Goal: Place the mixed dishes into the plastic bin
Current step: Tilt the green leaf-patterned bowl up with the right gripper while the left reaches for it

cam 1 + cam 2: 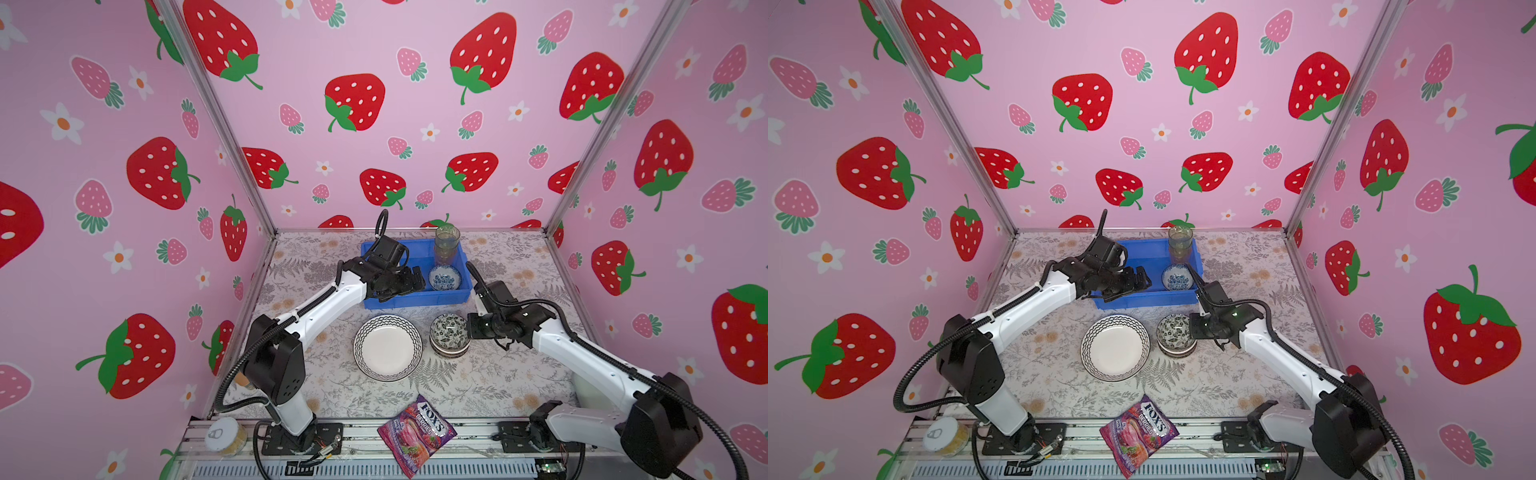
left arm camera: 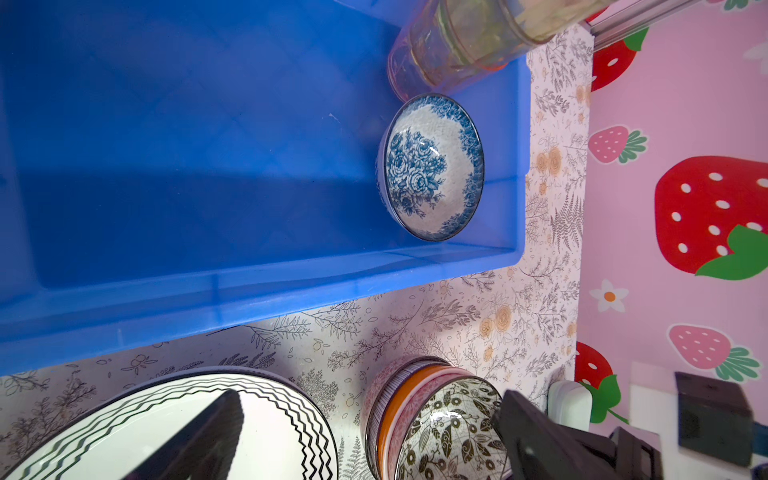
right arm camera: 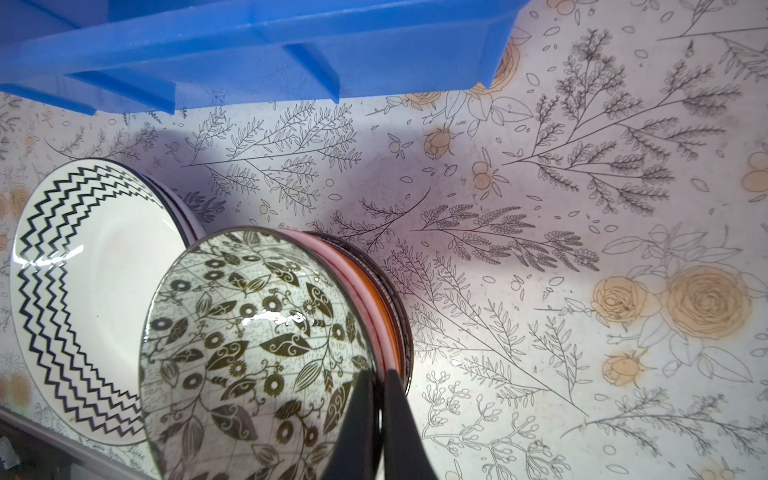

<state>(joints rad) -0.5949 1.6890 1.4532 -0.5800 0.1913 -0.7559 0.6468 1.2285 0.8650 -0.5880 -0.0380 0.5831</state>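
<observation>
The right gripper is clamped on the rim of the leaf-patterned bowl, top of a bowl stack at three o'clock of the zigzag plate. The left gripper, jaws spread wide and holding nothing, hovers over the blue bin at twelve o'clock of the plate. In the bin's three-o'clock end sit a blue floral bowl and, at its twelve o'clock, nested glasses

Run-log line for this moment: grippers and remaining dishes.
right gripper: shut on dark leaf-patterned bowl rim | left gripper: open above blue plastic bin | zigzag-rimmed white plate: on table
</observation>
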